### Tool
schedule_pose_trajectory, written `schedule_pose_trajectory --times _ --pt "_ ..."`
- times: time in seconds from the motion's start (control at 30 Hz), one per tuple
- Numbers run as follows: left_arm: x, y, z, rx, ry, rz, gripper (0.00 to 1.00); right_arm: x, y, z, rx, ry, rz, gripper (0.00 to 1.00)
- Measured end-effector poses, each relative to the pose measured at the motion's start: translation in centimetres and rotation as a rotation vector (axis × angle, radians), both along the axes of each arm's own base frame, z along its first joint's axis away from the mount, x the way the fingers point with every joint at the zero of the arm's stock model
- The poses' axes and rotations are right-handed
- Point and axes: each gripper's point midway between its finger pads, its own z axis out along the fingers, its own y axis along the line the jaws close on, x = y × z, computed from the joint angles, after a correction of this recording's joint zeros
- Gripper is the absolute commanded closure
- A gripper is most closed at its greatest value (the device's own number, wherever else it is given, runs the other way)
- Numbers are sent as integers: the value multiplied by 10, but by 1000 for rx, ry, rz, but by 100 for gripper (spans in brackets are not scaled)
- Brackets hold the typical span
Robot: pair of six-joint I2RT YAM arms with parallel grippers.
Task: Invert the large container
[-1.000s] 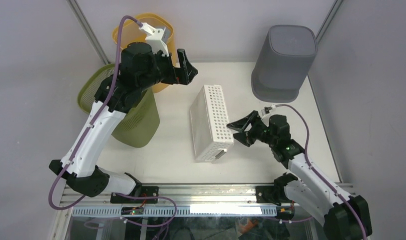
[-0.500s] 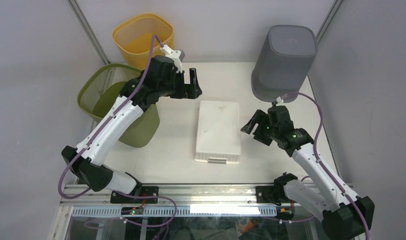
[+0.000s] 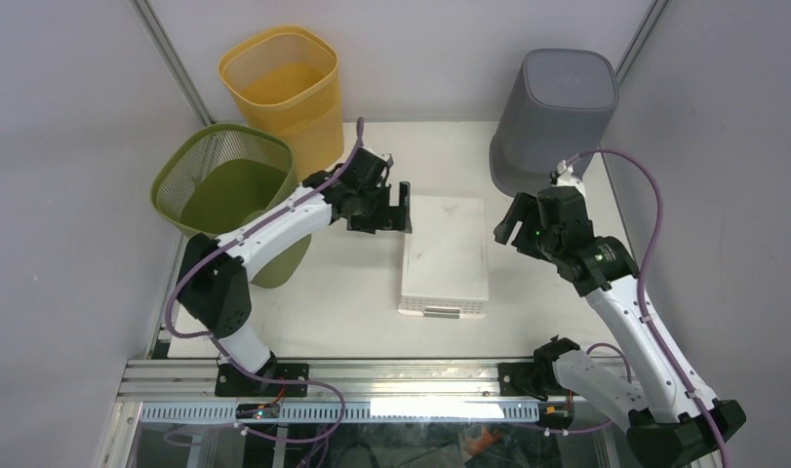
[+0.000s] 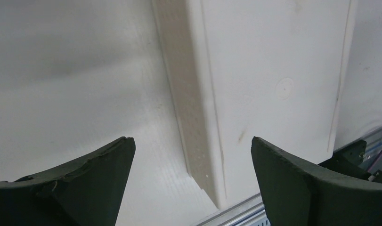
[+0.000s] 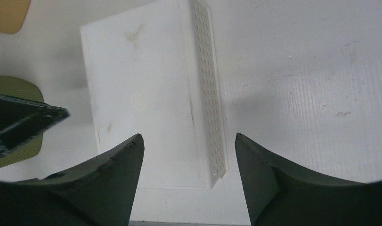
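The large white container (image 3: 445, 255) lies upside down on the table, its flat bottom facing up and its perforated sides below. It also shows in the left wrist view (image 4: 269, 89) and the right wrist view (image 5: 146, 103). My left gripper (image 3: 396, 208) is open and empty at the container's far left corner, its jaws straddling the left long edge. My right gripper (image 3: 511, 222) is open and empty just off the container's far right side, above it.
A grey bin (image 3: 555, 122) stands upside down at the back right. A yellow bin (image 3: 279, 83) and a green mesh bin (image 3: 225, 190) stand upright at the back left. The aluminium rail (image 3: 411, 375) runs along the near edge.
The container has dropped from standing on its side to lying flat, bottom up, and shifted right. My left arm has lowered toward its left corner. My right gripper has pulled back and up.
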Motion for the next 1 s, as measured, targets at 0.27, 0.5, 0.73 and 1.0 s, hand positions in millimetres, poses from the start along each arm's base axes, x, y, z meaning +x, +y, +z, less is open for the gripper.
schedule_pose_trajectory --times 0.27,0.5,0.73,1.0 --pt "-24 -78 -62 -43 112 -130 24 5 -6 48 -14 -103 0 26" --pt "-40 -209 -53 -183 81 -297 19 -2 -13 61 -26 -137 -7 26" --pt "-72 -320 -55 -332 66 -405 16 -13 -19 55 -51 -95 -7 26" --pt "-54 -284 -42 -302 52 -321 12 -20 -28 65 -54 -135 -33 25"
